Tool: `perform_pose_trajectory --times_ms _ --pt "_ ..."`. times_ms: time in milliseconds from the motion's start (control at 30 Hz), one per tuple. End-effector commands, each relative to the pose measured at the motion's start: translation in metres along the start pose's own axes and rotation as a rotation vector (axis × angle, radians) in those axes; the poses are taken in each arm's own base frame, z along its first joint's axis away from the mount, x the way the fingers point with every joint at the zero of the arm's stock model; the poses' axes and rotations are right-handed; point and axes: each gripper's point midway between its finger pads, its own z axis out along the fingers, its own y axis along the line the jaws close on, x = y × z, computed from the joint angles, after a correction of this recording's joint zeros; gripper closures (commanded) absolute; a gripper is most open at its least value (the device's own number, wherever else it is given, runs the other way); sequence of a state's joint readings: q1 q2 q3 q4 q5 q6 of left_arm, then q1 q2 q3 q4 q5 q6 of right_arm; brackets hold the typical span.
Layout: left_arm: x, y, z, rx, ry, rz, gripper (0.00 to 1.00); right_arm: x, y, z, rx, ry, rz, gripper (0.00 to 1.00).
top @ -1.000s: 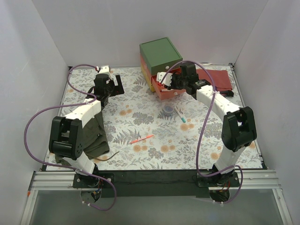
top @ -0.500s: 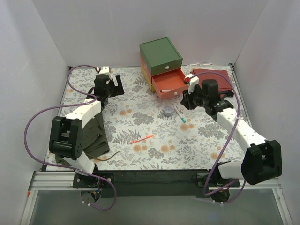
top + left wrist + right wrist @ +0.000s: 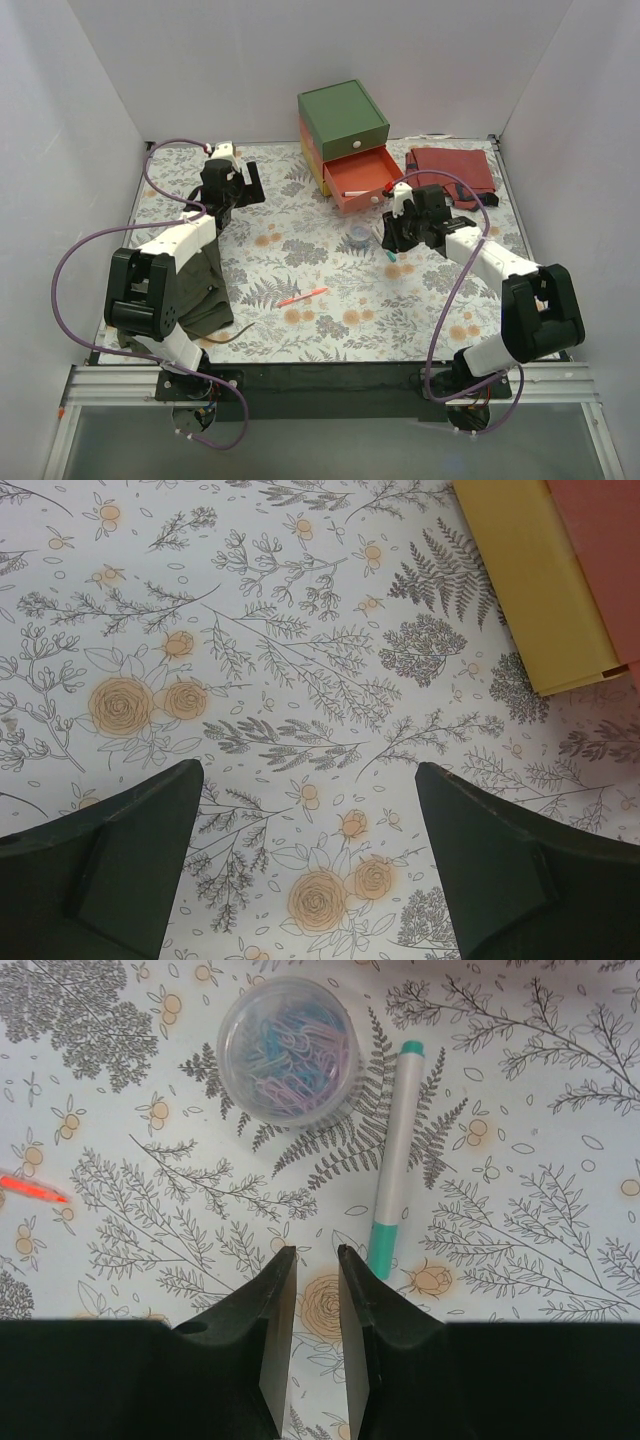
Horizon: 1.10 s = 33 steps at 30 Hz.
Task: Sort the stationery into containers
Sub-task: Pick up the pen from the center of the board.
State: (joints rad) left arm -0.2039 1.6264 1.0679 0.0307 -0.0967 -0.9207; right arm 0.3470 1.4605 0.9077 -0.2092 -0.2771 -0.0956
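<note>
The cube box (image 3: 343,120) has a green top, and its salmon-red drawer (image 3: 358,180) is pulled open with a white pen lying inside. A white pen with teal ends (image 3: 393,1160) lies on the mat (image 3: 384,245). Beside it stands a small round clear pot of coloured paper clips (image 3: 288,1048), grey-blue from above (image 3: 358,236). An orange-red pen (image 3: 303,296) lies mid-mat. My right gripper (image 3: 317,1255) hovers low just left of the teal pen's near end, its jaws a narrow gap apart and empty. My left gripper (image 3: 310,800) is wide open and empty over the mat.
A folded red cloth (image 3: 450,168) lies right of the box. An olive-green cloth (image 3: 205,285) lies under my left arm. The box's yellow layer (image 3: 535,580) shows at the upper right of the left wrist view. White walls enclose the floral mat (image 3: 300,250).
My right arm has drawn back from the open salmon-red drawer and come down over the mat beside the white-teal pen. The left arm has not moved.
</note>
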Motion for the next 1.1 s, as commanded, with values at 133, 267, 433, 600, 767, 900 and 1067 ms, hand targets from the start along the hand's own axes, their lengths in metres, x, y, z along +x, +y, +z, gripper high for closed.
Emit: perform_pose_trajectory --times_ms 133,267,433,600,767,900,1067 --pt "-0.006 0.007 -0.013 -0.019 -0.029 -0.002 0.11 -0.009 -0.017 0.014 0.071 -0.022 0.047 0.68" --pt "-0.002 0.008 -0.013 -0.022 -0.02 0.001 0.11 -0.004 -0.021 0.022 0.082 0.01 0.056 0.62" --pt "0.003 0.01 -0.012 -0.028 -0.01 0.0 0.11 0.001 -0.028 0.035 0.098 0.044 0.068 0.6" --pt "0.006 0.011 -0.009 -0.037 -0.001 0.003 0.11 0.001 -0.033 0.041 0.106 0.055 0.068 0.59" --pt "0.008 0.011 -0.005 -0.035 0.008 0.002 0.11 0.0 -0.036 0.048 0.105 0.065 0.062 0.59" --pt "0.007 0.011 -0.002 -0.036 0.011 0.0 0.11 0.004 -0.038 0.053 0.113 0.071 0.057 0.59" --pt "0.001 0.008 -0.001 -0.03 0.009 0.007 0.11 0.031 -0.039 0.052 0.137 0.111 0.086 0.57"
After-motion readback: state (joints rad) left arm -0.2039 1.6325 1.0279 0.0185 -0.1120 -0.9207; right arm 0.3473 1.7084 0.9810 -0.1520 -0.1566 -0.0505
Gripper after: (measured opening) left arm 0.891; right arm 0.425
